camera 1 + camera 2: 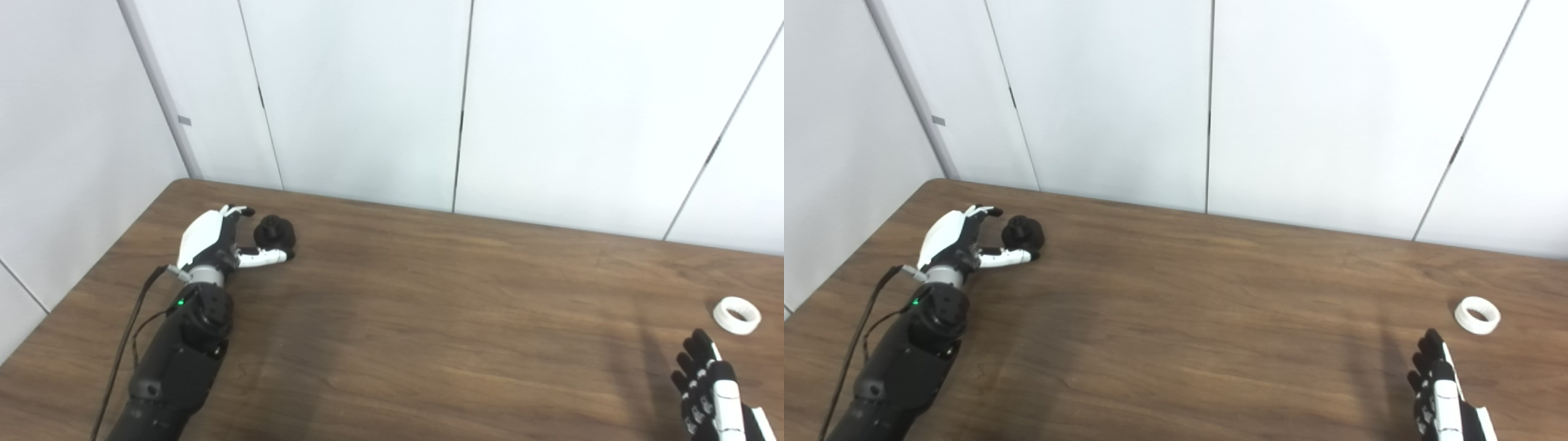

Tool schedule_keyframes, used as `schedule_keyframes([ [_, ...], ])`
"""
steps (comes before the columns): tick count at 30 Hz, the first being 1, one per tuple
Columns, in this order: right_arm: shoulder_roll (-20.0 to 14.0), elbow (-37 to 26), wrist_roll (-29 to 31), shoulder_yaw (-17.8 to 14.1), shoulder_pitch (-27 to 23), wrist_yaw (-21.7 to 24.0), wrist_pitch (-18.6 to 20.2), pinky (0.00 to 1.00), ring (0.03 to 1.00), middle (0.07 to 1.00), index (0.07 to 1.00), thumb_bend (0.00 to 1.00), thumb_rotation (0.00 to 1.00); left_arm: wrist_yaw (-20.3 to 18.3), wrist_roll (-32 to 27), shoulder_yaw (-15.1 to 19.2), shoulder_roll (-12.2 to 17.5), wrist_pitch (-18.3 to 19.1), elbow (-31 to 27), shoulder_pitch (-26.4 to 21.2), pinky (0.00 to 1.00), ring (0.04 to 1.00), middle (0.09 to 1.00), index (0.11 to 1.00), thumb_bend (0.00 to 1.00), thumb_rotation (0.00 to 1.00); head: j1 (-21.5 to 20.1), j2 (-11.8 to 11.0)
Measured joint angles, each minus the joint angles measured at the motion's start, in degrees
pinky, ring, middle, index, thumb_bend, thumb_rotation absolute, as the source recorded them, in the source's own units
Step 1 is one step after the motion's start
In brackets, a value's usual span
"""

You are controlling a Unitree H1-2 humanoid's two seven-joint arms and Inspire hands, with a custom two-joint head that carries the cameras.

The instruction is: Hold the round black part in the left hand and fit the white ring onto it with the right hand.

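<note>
The left robot hand (214, 239) lies low on the table (429, 306) with its fingers and thumb apart, cupped around the black part (275, 232). The thumb runs along the part's near side and the fingers stop short of it, but whether the thumb already presses on it cannot be told. The part looks to be resting on the table.

The right robot hand (710, 386) hangs empty with its fingers spread and pointing away from the robot. The ring (737, 315) lies flat on the table just beyond its fingertips and a little to their right, not touched.

The step in hand seems to be the two pickups. The left robot hand should close evenly so the part does not roll out toward the open side, and lift only once thumb and fingers both bear on it. The right robot hand should come over the ring and pinch its rim, leaving the bore free for the fitting.

The left robot hand works near the table's far left corner, with the wall (367, 92) just beyond it, so it should lift up and inward. The wide stretch of table between the two robot hands is bare, which gives good room to bring part and ring together.
</note>
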Motion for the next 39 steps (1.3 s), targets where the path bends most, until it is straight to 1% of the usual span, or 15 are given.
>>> schedule_keyframes([
  [10, 0.0, -0.11, -0.01, 0.21, 0.11, 0.05, 0.01, 1.0, 1.0, 1.0, 1.0, 0.26, 1.0, 1.78, 0.97, -2.3, 0.0, 0.13, 6.55, -3.07, 1.0, 1.0, 0.982, 0.859, 1.0, 0.35, -0.09, 0.0],
  [16, -0.01, -0.2, -0.26, 0.31, 0.12, 0.02, 0.2, 1.0, 1.0, 1.0, 1.0, 0.27, 1.0, 2.28, 0.98, -2.79, 0.01, 0.12, 8.31, -4.49, 1.0, 1.0, 0.983, 0.867, 1.0, 0.35, -0.09, 0.0],
  [23, -0.01, -0.66, -0.26, 0.31, 0.14, 0.05, 0.83, 1.0, 1.0, 1.0, 1.0, 0.27, 1.0, 2.28, 0.93, -3.18, 0.03, 0.14, 11.99, -5.75, 1.0, 1.0, 0.983, 0.853, 1.0, 0.34, -0.18, 0.09],
  [27, -0.01, -0.66, -0.28, 0.31, 0.15, 0.07, 0.85, 1.0, 1.0, 1.0, 1.0, 0.26, 1.0, 2.26, 0.92, -3.49, 0.03, 0.21, 12.48, -6.53, 1.0, 1.0, 0.982, 0.836, 1.0, 0.33, -0.26, 0.09],
  [31, -0.02, -0.73, -0.33, 0.29, 0.2, 0.06, 0.85, 1.0, 1.0, 1.0, 1.0, 0.27, 1.0, 2.27, 0.89, -3.77, 0.02, 0.22, 13.5, -7.49, 1.0, 1.0, 0.968, 0.818, 1.0, 0.31, -0.44, 0.26],
  [39, -0.04, -0.88, -0.36, 0.28, 0.34, 0.07, 0.99, 1.0, 1.0, 1.0, 1.0, 0.29, 1.0, 2.29, -0.09, -4.01, 0.01, 0.01, 14.56, -8.0, 1.0, 1.0, 0.944, 0.81, 1.0, 0.33, -0.53, 0.7],
])
